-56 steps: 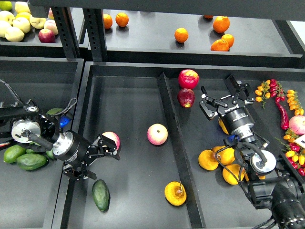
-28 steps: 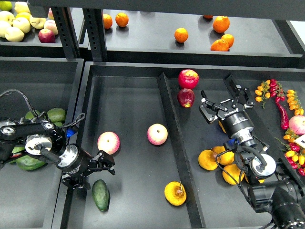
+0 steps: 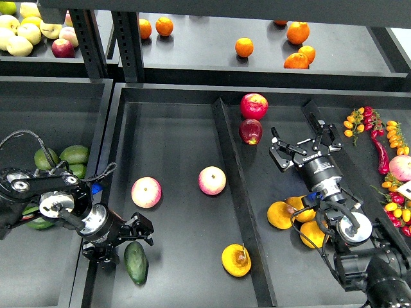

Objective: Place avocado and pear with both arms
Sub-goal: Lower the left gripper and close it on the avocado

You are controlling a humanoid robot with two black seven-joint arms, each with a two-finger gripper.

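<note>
The dark green avocado (image 3: 135, 262) lies at the front left of the middle tray (image 3: 173, 135). My left gripper (image 3: 124, 242) is open and empty, its claws spread just above and to the left of the avocado's far end, about touching it. The yellow-orange pear (image 3: 236, 259) with a brown patch at its stem lies at the tray's front right, beside the divider (image 3: 232, 186). My right gripper (image 3: 302, 145) is open and empty over the right tray, far from the pear.
Two pink-yellow apples (image 3: 146, 192) (image 3: 212, 180) lie mid-tray. Two red apples (image 3: 253, 106) sit at the right tray's back. Yellow-orange fruits (image 3: 280, 215) lie under my right arm. More avocados (image 3: 74, 154) are in the left tray, oranges (image 3: 244, 47) on the shelf, peppers (image 3: 379, 144) at the right.
My left arm has drawn back toward the front left, uncovering the left apple; its gripper now sits by the avocado. My right gripper has pulled slightly nearer and lower.
</note>
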